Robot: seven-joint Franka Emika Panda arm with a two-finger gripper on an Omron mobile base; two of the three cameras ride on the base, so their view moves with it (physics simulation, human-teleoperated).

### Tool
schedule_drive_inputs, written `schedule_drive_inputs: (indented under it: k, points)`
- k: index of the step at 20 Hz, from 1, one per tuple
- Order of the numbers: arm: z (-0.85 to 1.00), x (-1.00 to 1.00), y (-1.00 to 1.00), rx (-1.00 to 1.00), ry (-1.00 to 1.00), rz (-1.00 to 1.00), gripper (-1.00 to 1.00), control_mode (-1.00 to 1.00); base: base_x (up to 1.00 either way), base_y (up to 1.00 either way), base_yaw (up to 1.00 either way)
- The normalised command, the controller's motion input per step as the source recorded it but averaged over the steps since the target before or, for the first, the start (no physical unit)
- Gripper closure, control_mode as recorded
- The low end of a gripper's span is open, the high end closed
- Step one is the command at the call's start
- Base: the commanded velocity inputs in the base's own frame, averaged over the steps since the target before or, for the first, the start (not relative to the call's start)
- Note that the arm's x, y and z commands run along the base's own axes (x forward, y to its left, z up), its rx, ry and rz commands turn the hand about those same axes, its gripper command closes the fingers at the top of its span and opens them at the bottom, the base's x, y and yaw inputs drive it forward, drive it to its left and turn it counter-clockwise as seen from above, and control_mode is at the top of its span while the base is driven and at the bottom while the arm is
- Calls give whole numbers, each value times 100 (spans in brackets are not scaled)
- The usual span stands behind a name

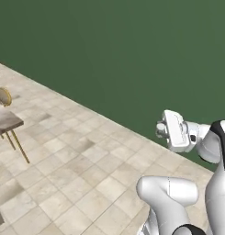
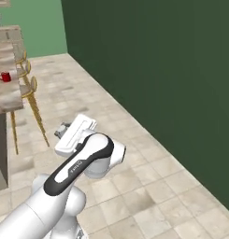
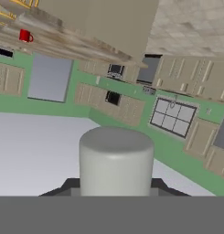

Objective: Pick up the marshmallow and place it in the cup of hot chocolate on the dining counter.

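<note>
The marshmallow (image 3: 116,160), a squat white cylinder, sits close up in the hand view between my two dark fingertips, and my gripper (image 3: 116,188) is shut on it. My gripper (image 1: 160,130) hangs high over the tiled floor, well away from the dining counter (image 2: 6,95). The red cup of hot chocolate (image 2: 4,77) stands on that beige marbled top, far to the left of my gripper (image 2: 63,130). In the rolled hand view the cup (image 3: 25,35) is tiny at the upper left, on the counter (image 3: 90,18).
Gold-legged stools (image 2: 30,87) line the counter's right side, and one stool back (image 1: 3,96) shows beside the counter corner (image 1: 7,120). A dark green wall (image 1: 132,55) runs along the right. Open tiled floor (image 2: 134,177) lies around the base.
</note>
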Motion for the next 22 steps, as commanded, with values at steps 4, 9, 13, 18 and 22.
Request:
schedule_drive_inputs:
  k: [4, 9, 13, 18, 22]
  points:
    - [0, 0, 0, 0, 0, 0, 100, 100, 100, -45, 27]
    - [0, 0, 0, 0, 0, 0, 100, 100, 100, -23, 31]
    - [0, 0, 0, 0, 0, 0, 100, 100, 100, -23, 40]
    - [0, 0, 0, 0, 0, 0, 100, 100, 100, -25, 47]
    - [0, 0, 0, 0, 0, 0, 100, 100, 100, -26, 53]
